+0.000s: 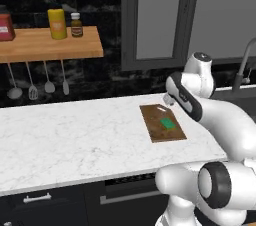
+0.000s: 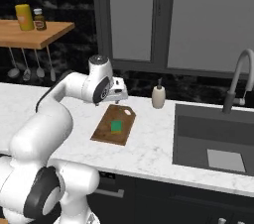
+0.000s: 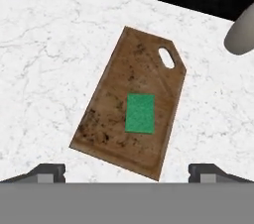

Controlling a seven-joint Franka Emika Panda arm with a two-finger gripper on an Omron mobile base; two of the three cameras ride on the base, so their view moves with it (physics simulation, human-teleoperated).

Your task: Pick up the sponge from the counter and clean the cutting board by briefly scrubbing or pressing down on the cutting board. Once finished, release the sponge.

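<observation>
The cutting board (image 3: 124,119) is a dark brown wooden rectangle with a handle hole, lying flat on the white marble counter (image 3: 44,69). The sponge (image 3: 140,113), green side up, rests on the board's middle, with nothing touching it. My gripper (image 3: 127,172) hangs above the board, open, its two fingertips (image 3: 49,171) spread wide with nothing between them. In the left base view the board (image 1: 159,120) and sponge (image 1: 168,124) lie just below the hand (image 1: 169,100). From the right the sponge (image 2: 116,127) sits on the board (image 2: 106,129) under the gripper (image 2: 119,97).
A beige soap dispenser (image 2: 158,95) stands just right of the board, beside the sink (image 2: 188,139) and its faucet (image 2: 237,77). A wooden wall shelf (image 1: 50,45) with jars and hanging utensils (image 1: 32,87) is to the left. White counter (image 1: 70,135) stretches left of the board.
</observation>
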